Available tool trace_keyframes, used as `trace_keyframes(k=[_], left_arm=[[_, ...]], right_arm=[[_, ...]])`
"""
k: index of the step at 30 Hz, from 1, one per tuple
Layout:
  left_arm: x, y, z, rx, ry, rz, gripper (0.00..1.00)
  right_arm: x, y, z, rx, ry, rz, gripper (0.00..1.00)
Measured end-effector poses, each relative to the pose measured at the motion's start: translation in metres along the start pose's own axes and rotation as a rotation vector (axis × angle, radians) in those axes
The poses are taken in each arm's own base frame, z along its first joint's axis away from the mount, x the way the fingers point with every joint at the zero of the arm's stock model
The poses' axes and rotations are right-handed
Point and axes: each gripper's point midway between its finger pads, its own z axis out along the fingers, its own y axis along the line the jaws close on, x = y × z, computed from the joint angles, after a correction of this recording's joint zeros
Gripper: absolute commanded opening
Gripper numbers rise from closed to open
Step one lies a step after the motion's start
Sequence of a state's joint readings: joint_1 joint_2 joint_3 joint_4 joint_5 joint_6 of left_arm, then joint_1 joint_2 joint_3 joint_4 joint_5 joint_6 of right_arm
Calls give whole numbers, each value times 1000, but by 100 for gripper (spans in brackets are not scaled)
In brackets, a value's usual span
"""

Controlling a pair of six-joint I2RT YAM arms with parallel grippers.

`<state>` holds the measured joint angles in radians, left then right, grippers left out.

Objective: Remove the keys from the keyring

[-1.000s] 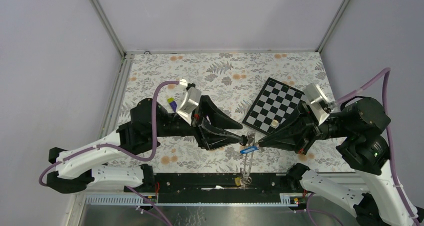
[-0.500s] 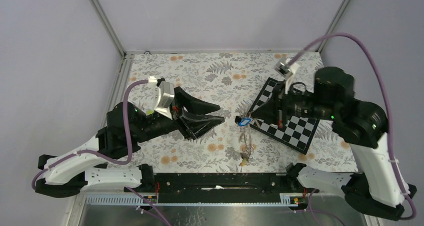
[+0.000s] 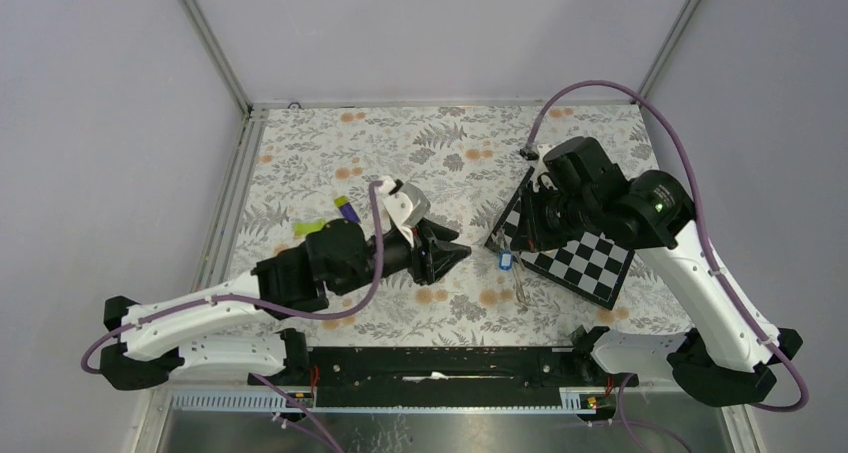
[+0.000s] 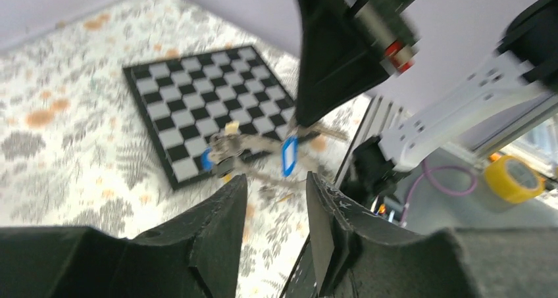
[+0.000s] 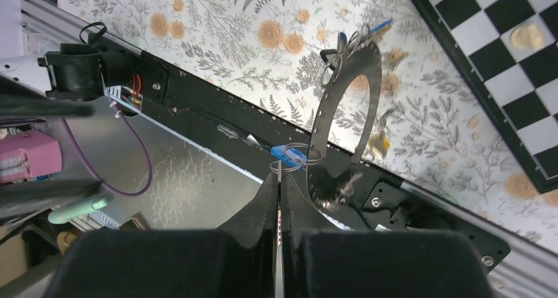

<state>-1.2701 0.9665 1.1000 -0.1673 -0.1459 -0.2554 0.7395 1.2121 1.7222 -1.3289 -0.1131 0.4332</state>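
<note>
My right gripper [image 5: 279, 176] is shut on a thin silver metal piece, apparently a key seen edge-on, beside a blue tag [image 5: 287, 154]. The large grey keyring [image 5: 320, 120] hangs from that bunch, with a yellow-headed key [image 5: 377, 142] and more keys [image 5: 349, 45] on it. In the top view my right gripper [image 3: 499, 241] holds the bunch, blue tag [image 3: 506, 261] and ring [image 3: 520, 285], above the table. My left gripper [image 3: 462, 253] is open and empty, a short way left of the bunch. The left wrist view shows its open jaws [image 4: 275, 178] pointing at the blurred blue tag [image 4: 288, 156].
A black-and-white checkerboard [image 3: 585, 258] lies on the flowered table under the right arm, with a small tan piece [image 5: 523, 36] on it. A purple-and-green block [image 3: 345, 208] lies behind the left arm. The black base rail [image 3: 430, 358] runs along the near edge.
My right arm has swung and carried the hanging keyring and keys away from the near rail to the board's left edge. My left gripper drew back a little from the bunch, still open, and now points at it.
</note>
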Motion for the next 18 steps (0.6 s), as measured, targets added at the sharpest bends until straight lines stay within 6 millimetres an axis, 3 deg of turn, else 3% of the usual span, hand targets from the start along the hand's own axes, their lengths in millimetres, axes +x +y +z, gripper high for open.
trace_keyframes(k=[4, 8, 13, 18], left_arm=[[51, 16, 2, -56, 64, 31, 59], [82, 25, -1, -92, 66, 100, 77], [86, 15, 0, -118, -26, 213, 87], [74, -3, 4, -152, -123, 315, 88]], right_arm=[[12, -5, 11, 7, 14, 61, 0], [7, -3, 18, -3, -19, 115, 0], [-6, -2, 24, -11, -111, 199, 0], [-18, -1, 23, -30, -199, 265, 0]])
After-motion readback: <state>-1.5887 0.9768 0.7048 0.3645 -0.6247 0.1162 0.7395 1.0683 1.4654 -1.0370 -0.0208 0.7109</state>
